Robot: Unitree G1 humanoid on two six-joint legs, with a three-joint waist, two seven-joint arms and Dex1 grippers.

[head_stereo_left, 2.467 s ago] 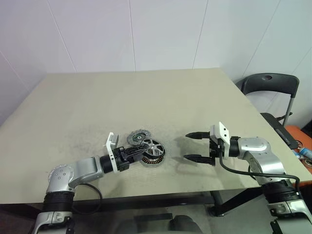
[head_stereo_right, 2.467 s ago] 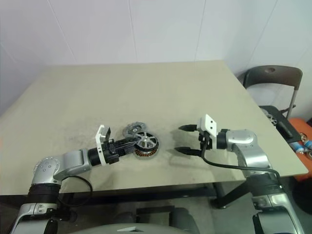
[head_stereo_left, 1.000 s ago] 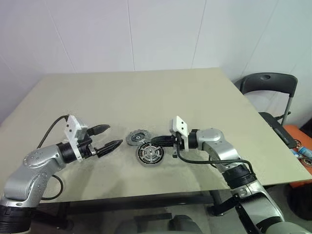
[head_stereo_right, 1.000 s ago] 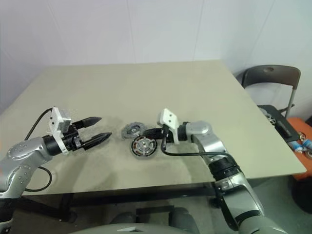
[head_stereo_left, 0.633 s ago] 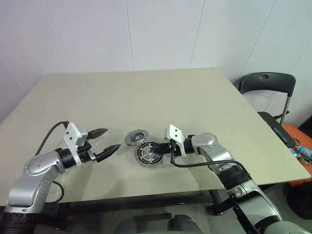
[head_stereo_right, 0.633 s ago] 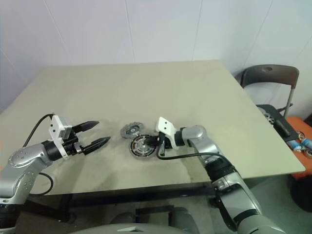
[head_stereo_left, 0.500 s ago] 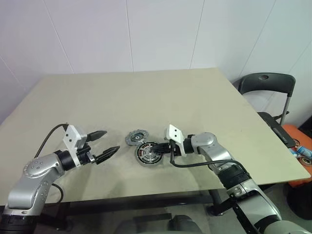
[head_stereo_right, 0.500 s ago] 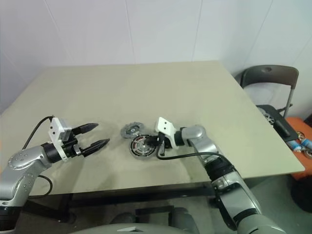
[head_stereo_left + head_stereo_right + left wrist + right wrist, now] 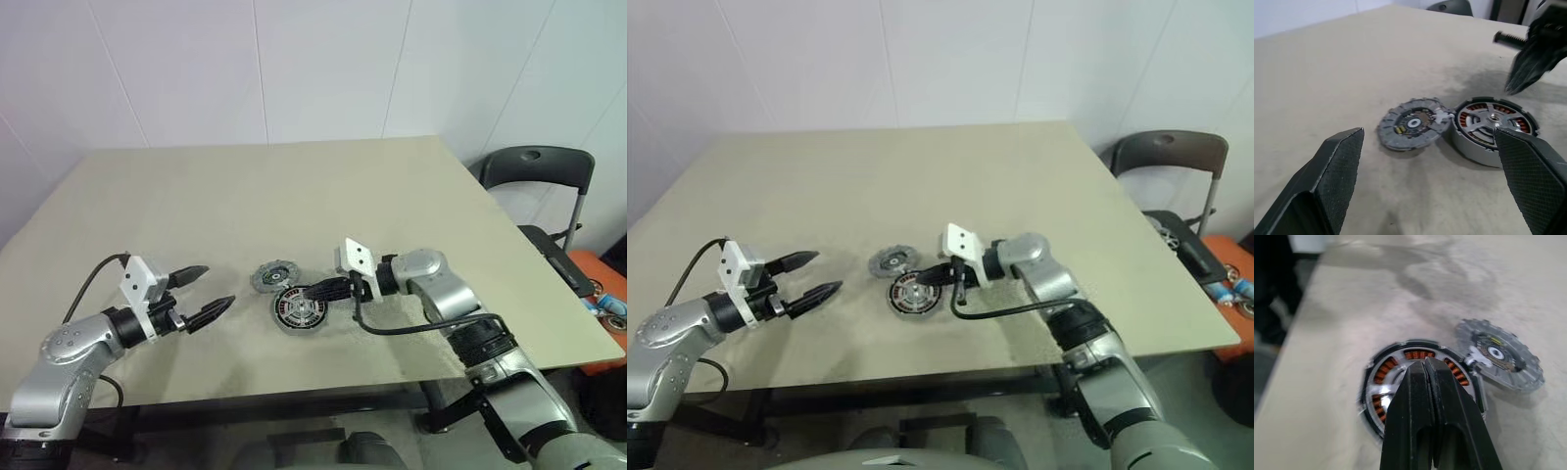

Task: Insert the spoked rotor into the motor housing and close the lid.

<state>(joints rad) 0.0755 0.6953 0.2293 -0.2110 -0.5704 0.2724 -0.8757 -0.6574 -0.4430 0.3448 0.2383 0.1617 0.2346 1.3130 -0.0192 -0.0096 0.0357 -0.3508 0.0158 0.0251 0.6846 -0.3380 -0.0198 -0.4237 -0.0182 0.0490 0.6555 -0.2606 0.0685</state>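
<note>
spoked rotor [image 9: 302, 307] in motor housing [image 9: 284, 319], lid [image 9: 272, 275] touching behind-left

grey scalloped lid [image 9: 1411, 123], copper-orange windings in the dark-rimmed motor housing [image 9: 1493, 128], beige table [image 9: 294, 186]

It looks like a plain lab or test room, not a home. A bare beige table [image 9: 294, 196] stands against white panelled walls [image 9: 294, 69]. On the right there is a dark folding chair [image 9: 537, 171] with metal legs. On the table lie only motor parts: a copper-wound housing [image 9: 300, 308] and a grey notched lid [image 9: 273, 275].
</note>
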